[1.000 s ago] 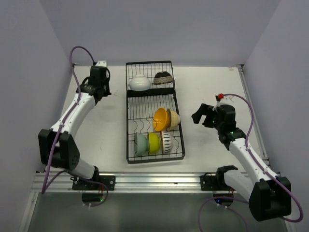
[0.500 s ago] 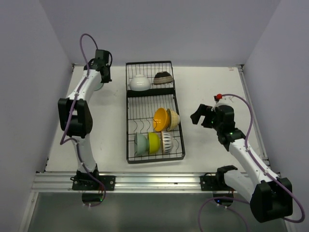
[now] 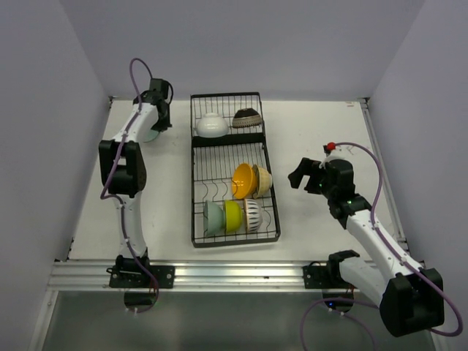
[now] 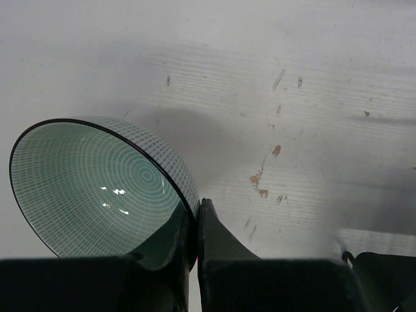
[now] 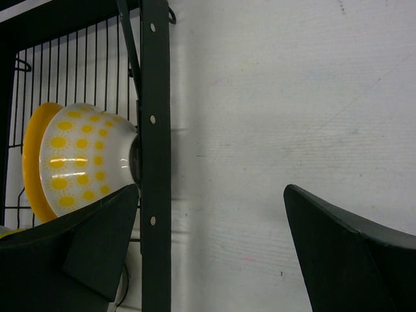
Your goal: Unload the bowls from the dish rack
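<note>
No legible text, label, brand or number anywhere

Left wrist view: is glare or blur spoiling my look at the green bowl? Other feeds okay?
Left wrist: green bowl sharp, only tiny glints inside, soft shadow on the table beside it; jaws dark silhouettes. Right wrist: dotted bowl and dish rack crisp. Top external: even light, no glare.

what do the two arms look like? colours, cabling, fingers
The left arm and right arm match: white links between boxy black joints. A thin purple cable loops loosely off each, and there is a small red piece by the right one's far end. The fingers are matte black wedges tapering to a tip.
</note>
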You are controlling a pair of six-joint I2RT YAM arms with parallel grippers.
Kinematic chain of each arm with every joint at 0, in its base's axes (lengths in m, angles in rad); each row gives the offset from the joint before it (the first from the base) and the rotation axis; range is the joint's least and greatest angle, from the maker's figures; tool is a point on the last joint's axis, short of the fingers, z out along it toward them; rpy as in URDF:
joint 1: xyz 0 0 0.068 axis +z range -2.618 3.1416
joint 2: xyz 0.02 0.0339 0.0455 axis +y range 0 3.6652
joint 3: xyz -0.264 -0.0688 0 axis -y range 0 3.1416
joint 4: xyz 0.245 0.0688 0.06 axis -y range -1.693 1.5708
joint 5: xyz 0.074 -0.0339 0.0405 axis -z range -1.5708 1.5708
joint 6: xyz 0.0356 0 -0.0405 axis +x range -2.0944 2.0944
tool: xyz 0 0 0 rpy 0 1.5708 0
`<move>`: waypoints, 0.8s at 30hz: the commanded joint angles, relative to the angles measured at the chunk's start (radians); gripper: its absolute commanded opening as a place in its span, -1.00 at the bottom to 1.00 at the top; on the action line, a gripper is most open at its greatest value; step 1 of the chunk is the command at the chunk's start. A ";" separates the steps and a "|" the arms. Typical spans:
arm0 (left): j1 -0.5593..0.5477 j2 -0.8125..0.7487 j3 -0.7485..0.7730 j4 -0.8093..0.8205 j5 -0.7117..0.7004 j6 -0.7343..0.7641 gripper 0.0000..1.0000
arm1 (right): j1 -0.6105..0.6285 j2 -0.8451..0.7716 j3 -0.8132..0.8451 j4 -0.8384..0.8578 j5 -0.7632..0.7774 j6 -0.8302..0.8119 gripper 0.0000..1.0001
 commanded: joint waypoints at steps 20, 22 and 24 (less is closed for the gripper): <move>0.020 0.033 -0.054 0.044 -0.025 0.005 -0.81 | 0.014 0.003 0.023 0.015 0.037 -0.016 0.97; 0.021 0.031 -0.061 0.046 -0.024 0.004 -0.68 | 0.016 0.005 0.023 0.015 0.038 -0.017 0.97; 0.021 0.025 -0.064 0.050 -0.016 0.004 -0.47 | 0.014 0.002 0.023 0.015 0.038 -0.017 0.97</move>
